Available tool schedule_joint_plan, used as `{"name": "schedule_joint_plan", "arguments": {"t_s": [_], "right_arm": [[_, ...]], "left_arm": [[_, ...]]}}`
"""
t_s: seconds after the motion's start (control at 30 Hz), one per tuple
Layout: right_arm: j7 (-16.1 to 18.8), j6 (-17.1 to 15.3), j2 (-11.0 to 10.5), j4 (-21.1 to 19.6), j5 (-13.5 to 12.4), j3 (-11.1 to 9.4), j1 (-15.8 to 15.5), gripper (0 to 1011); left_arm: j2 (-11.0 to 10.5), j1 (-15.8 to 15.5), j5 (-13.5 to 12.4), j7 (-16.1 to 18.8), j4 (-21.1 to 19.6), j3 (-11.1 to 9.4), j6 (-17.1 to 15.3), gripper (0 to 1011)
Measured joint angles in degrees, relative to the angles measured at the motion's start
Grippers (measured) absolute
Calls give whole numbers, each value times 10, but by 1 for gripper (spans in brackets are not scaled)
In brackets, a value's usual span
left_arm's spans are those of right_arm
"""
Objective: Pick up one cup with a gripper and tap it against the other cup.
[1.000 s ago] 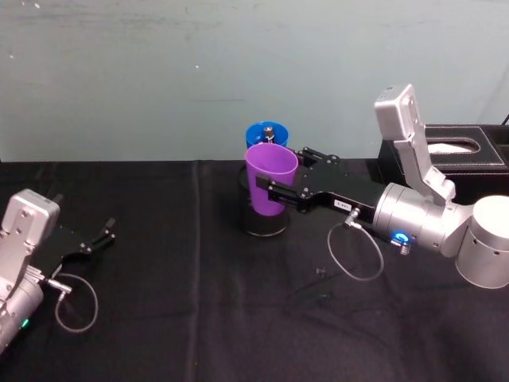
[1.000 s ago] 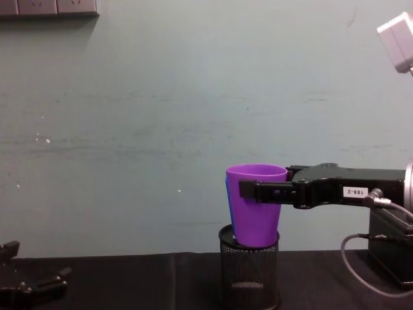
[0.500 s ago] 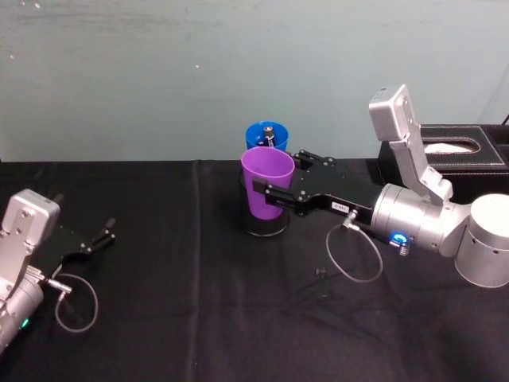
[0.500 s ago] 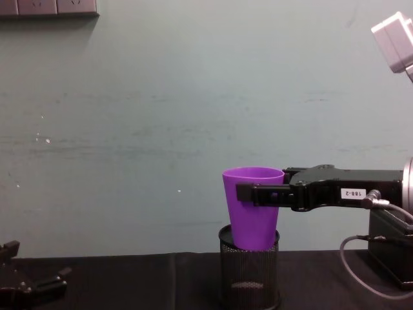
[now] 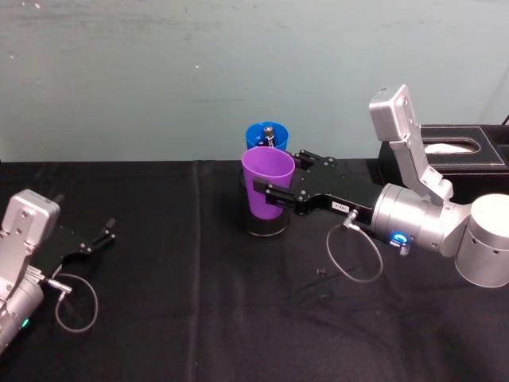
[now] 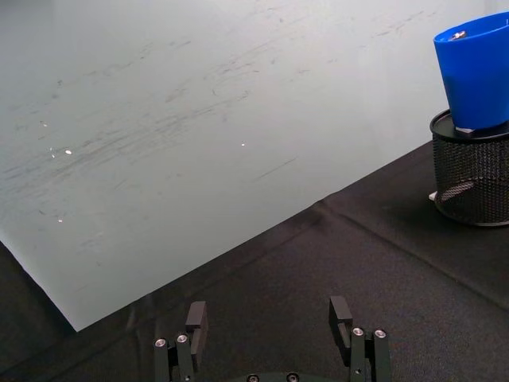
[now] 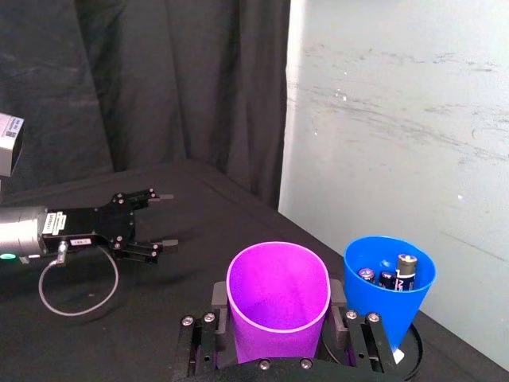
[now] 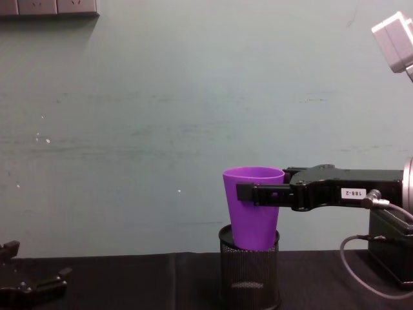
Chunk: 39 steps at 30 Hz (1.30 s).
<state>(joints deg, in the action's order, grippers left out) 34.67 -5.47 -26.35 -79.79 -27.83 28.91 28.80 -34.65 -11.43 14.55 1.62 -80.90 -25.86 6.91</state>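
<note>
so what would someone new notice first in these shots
The bright purple cup stands out first, held aloft mid-table by the right end effector clamped round its sides. Just behind it the blue cup, batteries inside, stands on a black mesh holder. The left end effector sits open at the black table's left side.

Obstacles: mesh holder (image 8: 250, 278) with blue cup (image 5: 266, 134) standing on it, wall near behind. Purple cup (image 5: 269, 187) just in front of the blue, clamped in the right gripper (image 5: 280, 173), whose arm bars the right side; tissue box (image 5: 445, 155) beyond it.
Free room: bare black table (image 5: 175, 302) between holder and left gripper (image 5: 110, 229), whose jaws stand apart. The near side is passable except for a cable loop (image 5: 354, 259).
</note>
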Motion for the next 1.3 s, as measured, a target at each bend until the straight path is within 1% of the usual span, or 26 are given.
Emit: {"name": "schedule_joint_plan", "arguments": {"t_s": [1.3], "right_arm": [[-1, 1, 0, 0, 1, 0, 0, 723]], "left_arm": [[0, 0, 0, 0, 0, 0, 0, 1000]]}}
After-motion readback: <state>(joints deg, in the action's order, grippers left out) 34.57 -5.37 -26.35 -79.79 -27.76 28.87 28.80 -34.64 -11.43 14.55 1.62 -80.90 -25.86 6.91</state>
